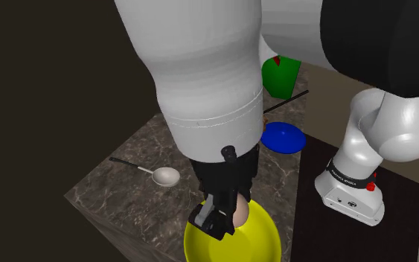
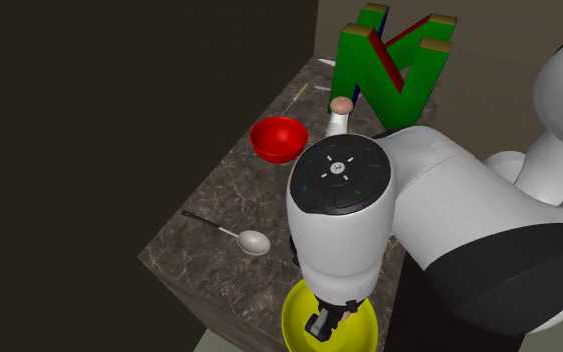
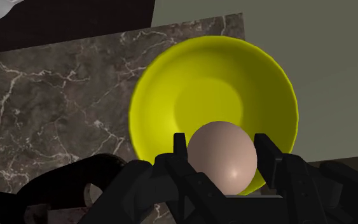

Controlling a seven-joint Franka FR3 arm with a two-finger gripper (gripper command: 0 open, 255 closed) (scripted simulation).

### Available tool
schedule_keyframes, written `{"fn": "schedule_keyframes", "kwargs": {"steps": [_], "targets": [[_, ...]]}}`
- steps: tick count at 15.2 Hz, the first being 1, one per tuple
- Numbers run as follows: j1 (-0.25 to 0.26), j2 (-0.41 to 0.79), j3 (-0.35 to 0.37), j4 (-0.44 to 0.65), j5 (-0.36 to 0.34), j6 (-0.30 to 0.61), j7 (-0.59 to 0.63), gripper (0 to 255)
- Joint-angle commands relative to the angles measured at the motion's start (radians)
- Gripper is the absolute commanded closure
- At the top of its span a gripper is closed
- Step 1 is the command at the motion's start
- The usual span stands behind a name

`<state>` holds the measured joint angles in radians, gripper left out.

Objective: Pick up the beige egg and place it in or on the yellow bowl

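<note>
The end effector (image 3: 221, 145) is closed on the beige egg (image 3: 222, 160), with one black finger (image 3: 179, 147) pressed to each side of it. The egg is held over the yellow bowl (image 3: 212, 89), above the bowl's hollow rather than resting in it. The shoulder view shows the same: the end effector (image 1: 219, 213) points down with the egg (image 1: 240, 211) in its grip just above the rim of the bowl (image 1: 252, 242).

The bowl sits at a corner of the dark marble desk (image 1: 126, 186), and in the wrist view its rim reaches past the desk's edge. A pale spoon (image 1: 158, 175) lies on the desk near the bowl, at the shoulder view's left of it. Farther back are a blue plate (image 1: 283, 137) and a green block letter. The second exterior view also shows a red bowl (image 2: 278, 137) well apart from the yellow one.
</note>
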<state>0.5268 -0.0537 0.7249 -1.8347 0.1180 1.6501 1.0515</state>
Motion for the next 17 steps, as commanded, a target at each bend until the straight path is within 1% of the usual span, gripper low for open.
{"fn": "schedule_keyframes", "kwargs": {"steps": [1, 11, 17], "targets": [[0.002, 0.002, 0.003, -0.023, 0.0, 0.025, 0.003, 255], [0.007, 0.026, 0.01, -0.142, -0.011, 0.163, 0.004, 255], [0.007, 0.026, 0.01, -0.142, -0.011, 0.163, 0.004, 255]]}}
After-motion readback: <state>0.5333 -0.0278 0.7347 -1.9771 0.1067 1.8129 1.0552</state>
